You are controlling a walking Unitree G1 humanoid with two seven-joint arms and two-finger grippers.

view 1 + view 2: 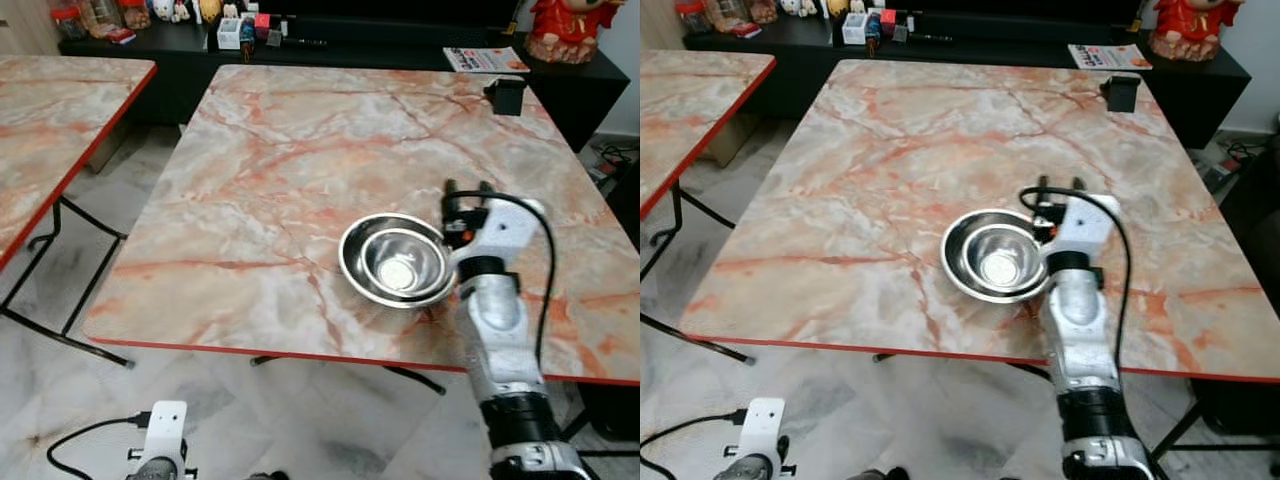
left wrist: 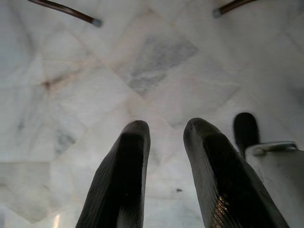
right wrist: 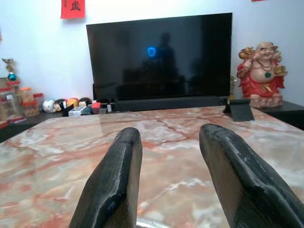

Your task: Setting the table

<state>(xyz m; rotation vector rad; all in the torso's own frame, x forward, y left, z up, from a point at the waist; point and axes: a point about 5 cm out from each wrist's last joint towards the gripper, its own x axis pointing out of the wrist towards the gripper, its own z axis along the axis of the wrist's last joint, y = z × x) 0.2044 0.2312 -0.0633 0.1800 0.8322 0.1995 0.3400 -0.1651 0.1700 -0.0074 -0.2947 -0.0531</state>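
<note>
I hold right gripper [image 1: 464,192] over marble table [image 1: 300,150], fingers spread, gripping nothing, just beside far-right rim of nested steel bowls [image 1: 396,262]. Bowls sit near table's front edge (two stacked, I judge). Left gripper [image 2: 164,137] hangs idle over floor, fingers parted. Risk: careless wrist sweep could knock stack toward edge.

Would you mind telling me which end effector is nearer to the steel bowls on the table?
The right end effector: it is over the table just beside the bowls' rim. The left end effector hangs low, over the floor.
</note>
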